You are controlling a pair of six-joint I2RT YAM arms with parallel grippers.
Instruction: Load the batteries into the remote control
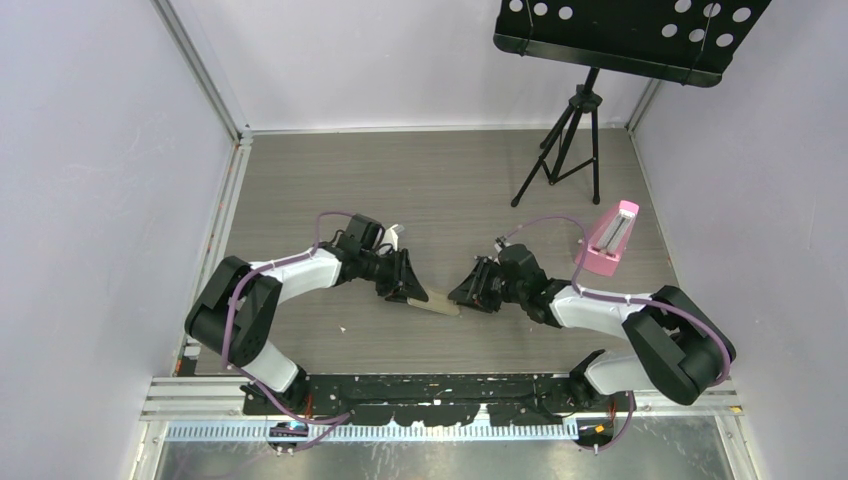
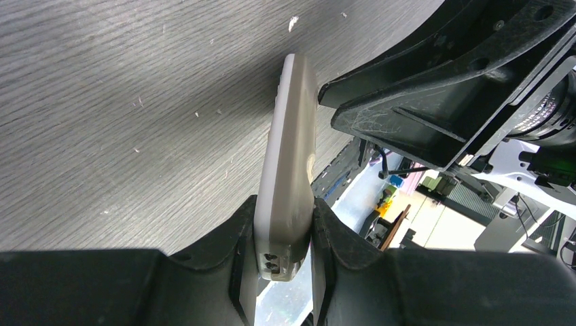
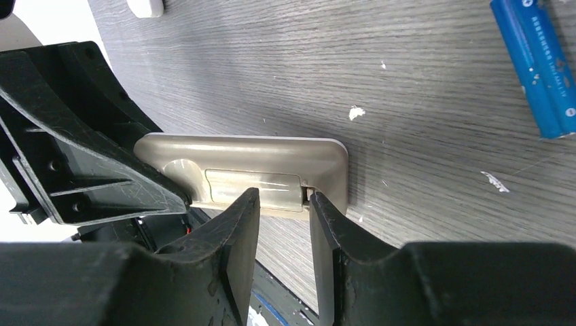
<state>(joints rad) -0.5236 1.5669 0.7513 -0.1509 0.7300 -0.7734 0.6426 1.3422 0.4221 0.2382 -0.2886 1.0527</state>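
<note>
My left gripper [image 2: 284,221] pinched the remote control [image 2: 293,136] by one end; my right gripper [image 3: 282,207], jaws narrowly apart at its tan back, clasped nothing visibly; the batteries [image 3: 536,68] lay nearby on the table [image 3: 407,81].

Grey wood-grain table [image 1: 400,170]; on it blue batteries [image 3: 540,68], pink wedge [image 1: 610,240].
</note>
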